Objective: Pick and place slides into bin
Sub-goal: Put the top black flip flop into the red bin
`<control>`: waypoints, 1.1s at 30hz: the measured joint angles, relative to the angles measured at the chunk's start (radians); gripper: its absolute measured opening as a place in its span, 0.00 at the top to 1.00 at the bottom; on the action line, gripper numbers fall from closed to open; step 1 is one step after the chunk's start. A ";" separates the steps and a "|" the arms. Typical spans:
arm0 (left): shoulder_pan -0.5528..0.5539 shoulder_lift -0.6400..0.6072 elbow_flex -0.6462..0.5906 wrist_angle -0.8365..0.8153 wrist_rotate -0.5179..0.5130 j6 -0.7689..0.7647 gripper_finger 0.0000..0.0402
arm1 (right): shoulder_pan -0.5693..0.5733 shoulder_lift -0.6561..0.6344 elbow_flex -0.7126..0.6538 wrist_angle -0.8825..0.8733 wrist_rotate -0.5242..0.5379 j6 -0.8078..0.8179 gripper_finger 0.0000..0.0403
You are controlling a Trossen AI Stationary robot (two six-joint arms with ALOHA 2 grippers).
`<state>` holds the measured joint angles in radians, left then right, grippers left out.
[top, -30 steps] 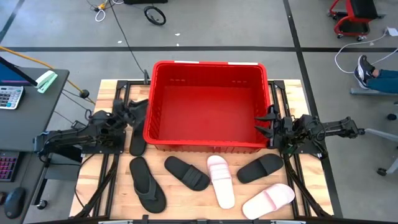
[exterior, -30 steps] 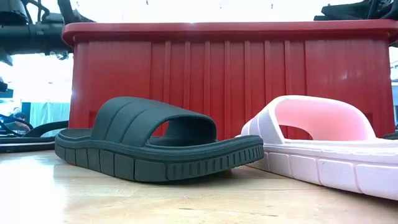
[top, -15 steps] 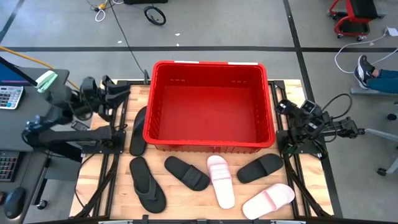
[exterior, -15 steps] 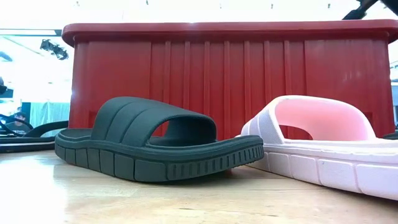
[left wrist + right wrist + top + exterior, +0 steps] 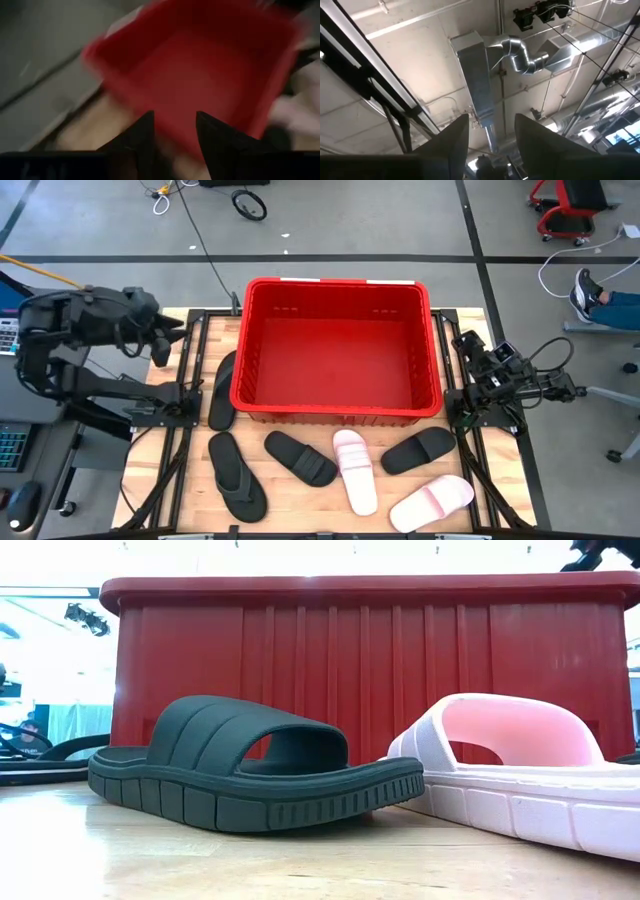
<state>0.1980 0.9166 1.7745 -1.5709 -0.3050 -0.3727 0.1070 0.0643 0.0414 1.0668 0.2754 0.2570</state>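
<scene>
The red bin (image 5: 340,350) stands at the table's far middle, also seen in the low view (image 5: 370,650), and nothing shows inside it. Several slides lie flat on their soles in front of it and to its left: a black flip-flop (image 5: 222,390) by the left wall, another (image 5: 237,477), a black slide (image 5: 300,457), a pink slide (image 5: 355,470), a black slide (image 5: 419,450) and a pink slide (image 5: 432,502). My left gripper (image 5: 160,340) hangs raised off the bin's far left corner, open (image 5: 174,130). My right gripper (image 5: 465,345), right of the bin, points up, open (image 5: 490,135).
Black frame rails (image 5: 180,395) run along both table sides under the arms. A desk with a calculator (image 5: 10,335) stands left of the table. In the low view the black slide (image 5: 255,775) and pink slide (image 5: 520,765) lie close to the near edge.
My left gripper has risen from low beside the bin's left wall and drawn back toward the table's far left corner, tipping as it went. My right gripper has swung from level at the bin's right wall to pointing upward. The slides and bin have kept still.
</scene>
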 joint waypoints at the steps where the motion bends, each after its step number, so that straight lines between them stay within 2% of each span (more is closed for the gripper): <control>1: 0.000 0.003 -0.003 -0.005 -0.007 -0.027 0.61 | 0.000 0.000 0.000 -0.004 -0.002 0.004 0.59; 5: 0.001 -0.029 -0.100 0.103 0.002 0.002 0.59 | 0.000 0.016 0.001 -0.035 -0.017 -0.010 0.59; 10: 0.001 -0.028 -0.290 0.007 -0.045 -0.058 0.63 | 0.000 0.126 0.082 -0.092 -0.021 -0.030 0.59; 17: 0.001 -0.040 -0.674 0.098 -0.032 -0.263 0.69 | 0.000 0.388 0.443 -0.471 0.015 -0.150 0.59; 22: 0.002 -0.048 -0.900 0.138 0.049 -0.338 0.68 | 0.000 0.573 0.703 -0.658 0.022 -0.240 0.59; 26: 0.002 -0.051 -1.029 0.252 0.068 -0.281 0.64 | 0.000 0.684 0.870 -0.802 0.023 -0.289 0.59; 29: 0.001 -0.037 -1.028 0.344 0.025 -0.146 0.62 | 0.000 0.752 0.972 -0.918 0.022 -0.305 0.59; 33: 0.019 -0.034 -1.028 0.380 0.010 0.048 0.61 | 0.000 0.816 1.067 -1.033 0.023 -0.305 0.59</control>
<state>0.2174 0.8826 0.7463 -1.1905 -0.2953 -0.3251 0.1070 0.8802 1.1086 0.0335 0.2981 -0.0475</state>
